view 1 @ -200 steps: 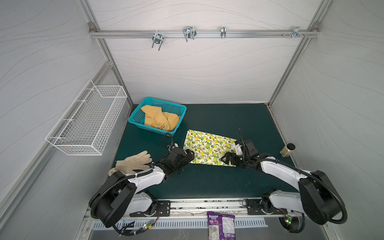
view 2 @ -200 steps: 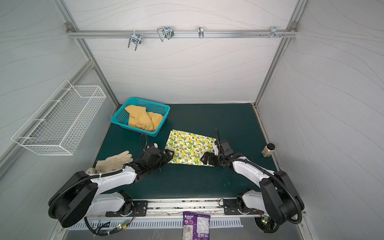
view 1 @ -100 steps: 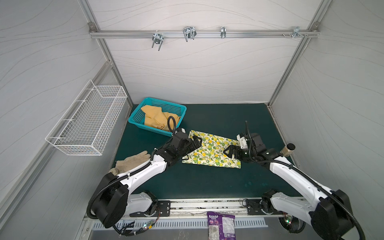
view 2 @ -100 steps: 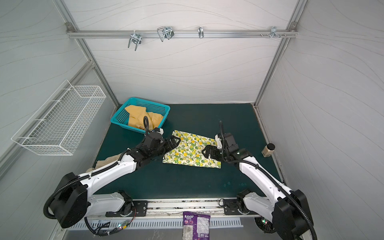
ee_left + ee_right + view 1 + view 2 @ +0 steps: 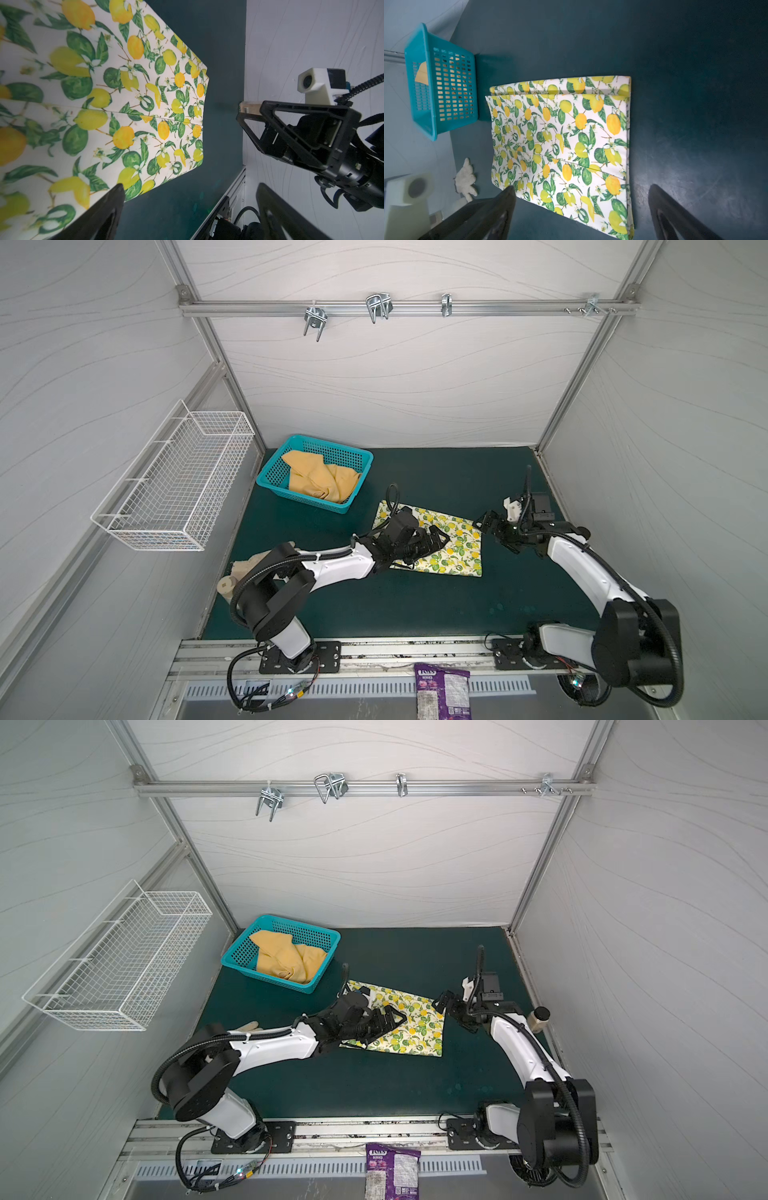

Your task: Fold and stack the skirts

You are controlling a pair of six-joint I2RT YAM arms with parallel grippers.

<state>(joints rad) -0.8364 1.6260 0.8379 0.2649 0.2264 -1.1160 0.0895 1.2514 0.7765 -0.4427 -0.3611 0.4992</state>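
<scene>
Jaws both gape empty; lemon skirt (image 5: pixel 457 556) beneath the left pair looks folded; mustard skirt (image 5: pixel 320 481) beyond lies crumpled in basket (image 5: pixel 299 499).

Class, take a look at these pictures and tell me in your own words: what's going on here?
Two robot arms are working on skirts on a green mat. The lemon-print skirt lies flat on the mat, seemingly folded over once. The left gripper is open just above it, and the right gripper is open beside its right edge; neither holds anything. The mustard skirt sits crumpled in the teal basket, not yet folded, so nothing is stacked.
</scene>
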